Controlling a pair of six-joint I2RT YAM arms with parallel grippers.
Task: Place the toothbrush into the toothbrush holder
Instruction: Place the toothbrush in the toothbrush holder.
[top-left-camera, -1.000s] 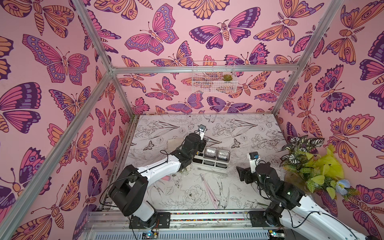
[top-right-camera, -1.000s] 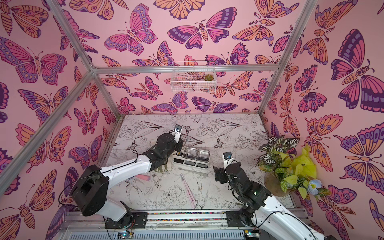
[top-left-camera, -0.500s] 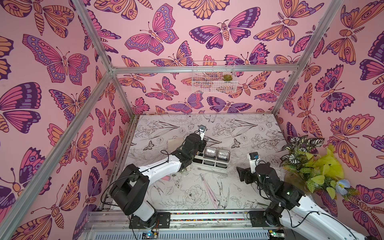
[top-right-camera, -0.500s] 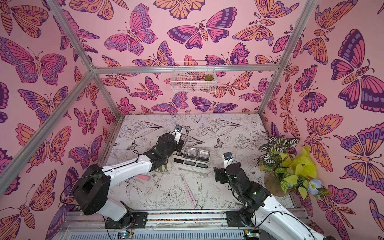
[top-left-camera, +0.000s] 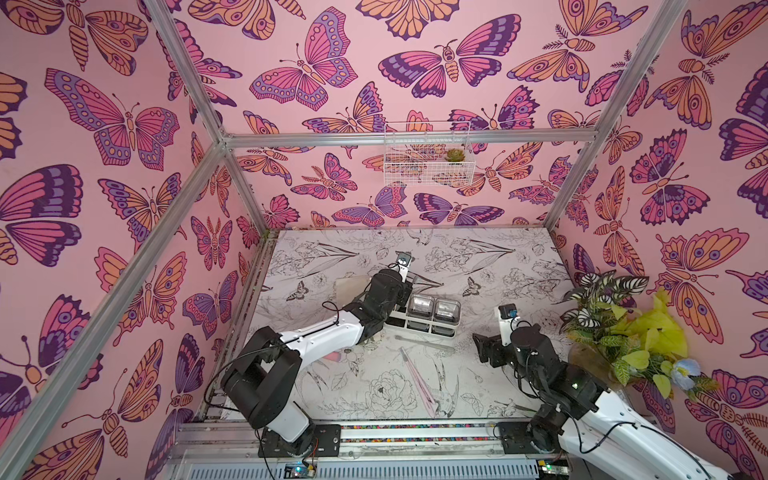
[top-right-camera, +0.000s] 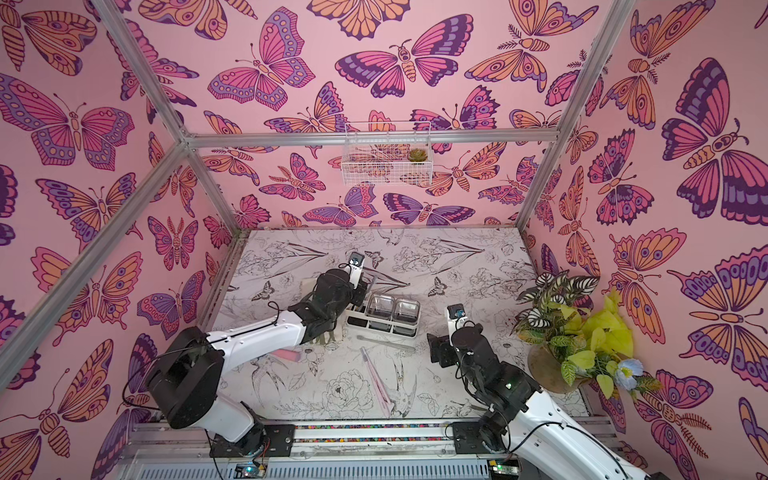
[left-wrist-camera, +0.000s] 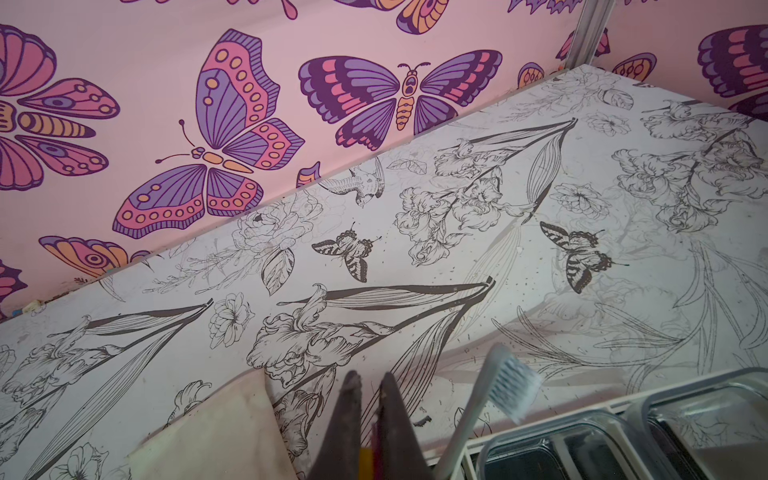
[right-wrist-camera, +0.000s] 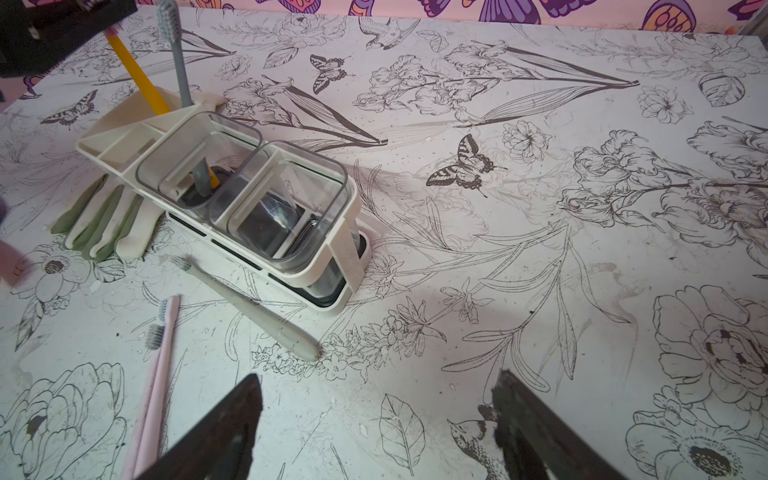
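The white toothbrush holder (top-left-camera: 395, 321) (right-wrist-camera: 332, 249) stands mid-table with two clear cups. A yellow toothbrush (right-wrist-camera: 137, 79) stands tilted in its slotted end compartment, and my left gripper (top-left-camera: 400, 296) (left-wrist-camera: 371, 384) is shut on its upper end; yellow shows between the fingers (left-wrist-camera: 351, 415). A grey toothbrush (right-wrist-camera: 178, 62) (left-wrist-camera: 490, 399) stands upright in the same compartment, free of the gripper. A pale grey-green toothbrush (right-wrist-camera: 249, 307) and two pink ones (right-wrist-camera: 158, 353) lie on the table in front of the holder. My right gripper (top-left-camera: 484, 349) (right-wrist-camera: 377, 380) hangs open over bare table to the holder's front right.
A cream and green glove (right-wrist-camera: 104, 224) lies partly under the holder's left end. A potted plant (top-left-camera: 615, 332) fills the right edge. A white wire basket (top-left-camera: 428, 160) with a small succulent hangs on the back wall. A pink item (top-left-camera: 332, 356) lies under my left arm.
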